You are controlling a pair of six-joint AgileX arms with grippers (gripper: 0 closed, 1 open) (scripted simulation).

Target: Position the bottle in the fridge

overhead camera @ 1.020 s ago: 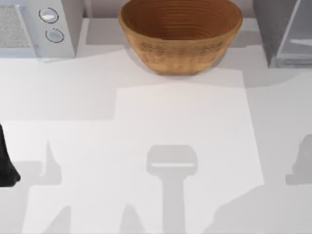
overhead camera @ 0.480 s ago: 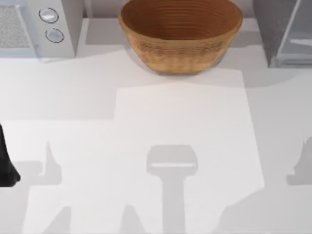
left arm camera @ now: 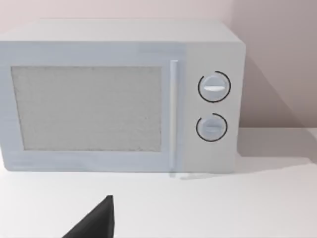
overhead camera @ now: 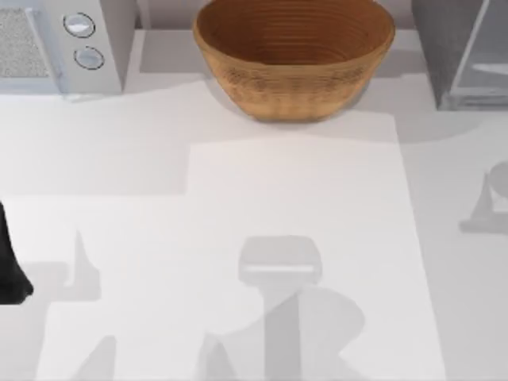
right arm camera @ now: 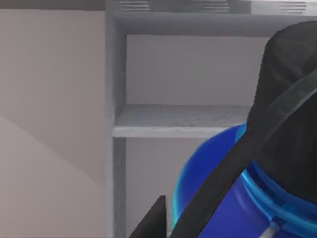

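White surface (overhead camera: 262, 182) runs across the whole top view, bare through its middle. At the far left stands a grey microwave (overhead camera: 59, 44) with two round knobs; the left wrist view faces its front, well apart from it. The left arm (overhead camera: 9, 262) sits parked at the left edge, a dark shape just inside the top view; whether its tool is open I cannot tell. At the far middle is a brown woven basket (overhead camera: 294, 55). At the far right corner stands the fridge (overhead camera: 464, 51), grey with a pale glassy panel.

The bottle (right arm camera: 223, 198) shows in the right wrist view, blue with a black cap (right arm camera: 287, 114) and a strap across it, held close before the camera with the fridge's open interior and a grey shelf (right arm camera: 178, 121) beyond it. A dark finger (right arm camera: 151, 220) of the right tool lies just beside the bottle, so I judge the tool closed on it.

I judge the task well along: the bottle is lifted and faces the fridge, but is not yet inside. Left to do: carry it in past the frame, set it down, let go. The shelf edge and upright frame are the edges to clear.
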